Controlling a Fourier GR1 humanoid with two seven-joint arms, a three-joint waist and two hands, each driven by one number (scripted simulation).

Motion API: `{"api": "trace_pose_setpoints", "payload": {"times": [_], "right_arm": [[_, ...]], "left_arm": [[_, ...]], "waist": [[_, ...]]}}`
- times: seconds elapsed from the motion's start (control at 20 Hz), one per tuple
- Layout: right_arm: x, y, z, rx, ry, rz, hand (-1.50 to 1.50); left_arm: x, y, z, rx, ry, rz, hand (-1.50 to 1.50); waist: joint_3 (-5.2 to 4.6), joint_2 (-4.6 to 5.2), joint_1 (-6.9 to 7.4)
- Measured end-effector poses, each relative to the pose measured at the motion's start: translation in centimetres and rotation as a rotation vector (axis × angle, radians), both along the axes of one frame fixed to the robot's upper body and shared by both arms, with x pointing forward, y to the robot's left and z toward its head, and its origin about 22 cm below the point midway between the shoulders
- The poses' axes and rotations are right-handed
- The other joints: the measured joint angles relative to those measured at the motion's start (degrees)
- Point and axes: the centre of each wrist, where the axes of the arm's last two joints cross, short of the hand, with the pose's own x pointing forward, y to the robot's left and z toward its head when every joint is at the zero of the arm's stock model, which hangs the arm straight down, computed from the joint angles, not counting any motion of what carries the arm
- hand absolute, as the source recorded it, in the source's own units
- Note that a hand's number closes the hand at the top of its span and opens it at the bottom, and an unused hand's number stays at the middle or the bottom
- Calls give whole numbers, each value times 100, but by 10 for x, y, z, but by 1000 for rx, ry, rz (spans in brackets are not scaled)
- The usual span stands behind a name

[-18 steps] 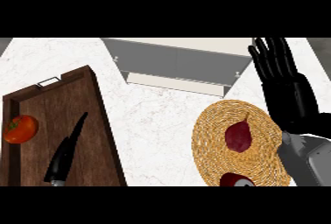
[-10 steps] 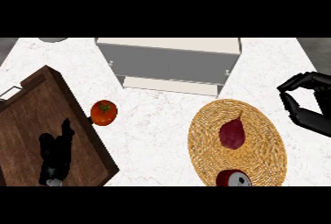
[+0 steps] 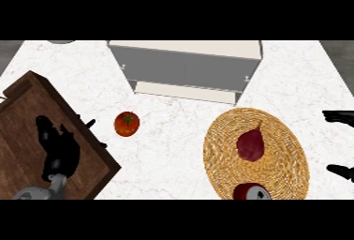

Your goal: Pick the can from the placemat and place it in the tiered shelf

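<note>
We are holding our empty right hand [image 3: 340, 143] half-curled, well apart from the can [image 3: 250, 192] on the placemat [image 3: 276, 126], not risking tipping it.

Black left hand [image 3: 59, 147] on a grey forearm [image 3: 41, 191]; black right hand [image 3: 340, 117].

you will find no legible text, label, brand, number or sign here: the can [image 3: 249, 192], the placemat [image 3: 276, 136], the tiered shelf [image 3: 187, 70] and the wooden board [image 3: 27, 117] all show plain, unmarked surfaces.
</note>
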Motion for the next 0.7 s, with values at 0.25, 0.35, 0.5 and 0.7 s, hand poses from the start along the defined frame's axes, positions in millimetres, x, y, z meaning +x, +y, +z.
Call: {"api": "trace_pose_setpoints", "payload": {"times": [0.25,0.35,0.5,0.7], "right_arm": [[-14,-9,30,-59,50,165,-150],[-20,-4,45,-94,68,223,-150],[-26,10,68,-171,99,271,-150],[-35,44,94,-272,131,266,-150]], "left_arm": [[0,0,-2,-35,20,5,0],[0,2,-5,-33,30,13,0],[-5,12,-10,9,21,-20,0],[-7,21,-19,41,-15,-14,0]], "waist": [[-20,-21,-16],[-31,-27,-50],[-56,-23,-36],[-76,-18,-29]]}}
